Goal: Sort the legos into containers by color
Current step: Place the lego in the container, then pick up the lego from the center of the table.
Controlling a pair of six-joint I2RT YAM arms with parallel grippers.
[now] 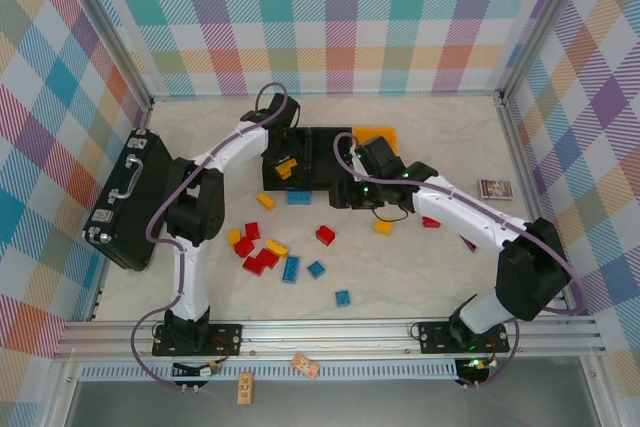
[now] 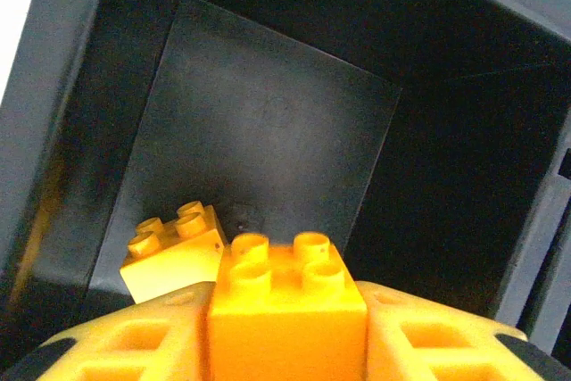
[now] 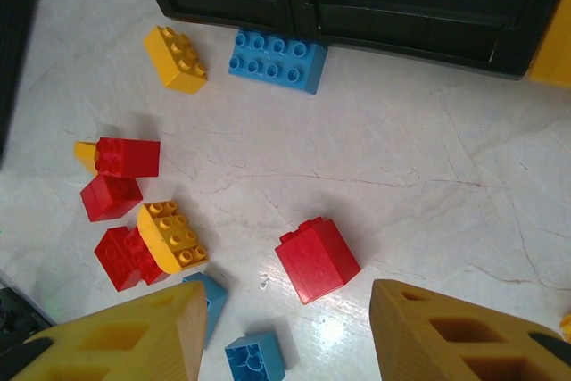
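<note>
The legos [image 1: 255, 265] look light, hard and slippery, so squeeze the flat sides: the left gripper [image 2: 290, 314] pinches a yellow lego [image 2: 290, 283] over the black bin [image 2: 268, 113], where a second yellow lego [image 2: 174, 252] lies, and the right gripper [image 3: 287, 305] holds its fingers [image 3: 134, 336] spread above a red lego [image 3: 317, 258] on the smooth pale table [image 3: 428, 158] inside checked walls [image 1: 330, 17].

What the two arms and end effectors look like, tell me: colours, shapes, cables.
The left arm and right arm have white links and bulky black joints. A purple cable loops along each. The end effector fingers are yellow-orange plastic with rectangular cut-outs.
</note>
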